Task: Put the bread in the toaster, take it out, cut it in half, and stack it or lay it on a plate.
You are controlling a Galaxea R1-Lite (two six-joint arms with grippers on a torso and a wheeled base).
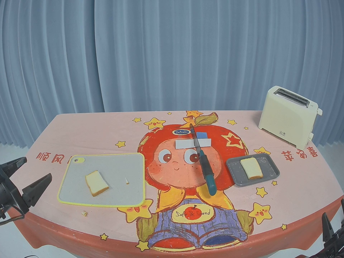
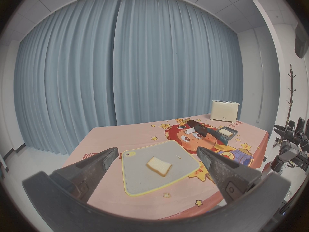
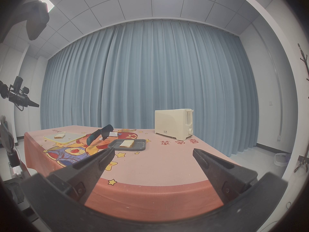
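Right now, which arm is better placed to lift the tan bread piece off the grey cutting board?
Left, likely: the open left tool hangs beside the yellow-rimmed grey cutting board holding the tan bread piece; the right tool is farther.

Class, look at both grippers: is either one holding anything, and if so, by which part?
Nothing is held: the left gripper and the right gripper are both open and empty.

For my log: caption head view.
Bread piece on cutting board, second piece on gray plate, knife between, toaster back right.
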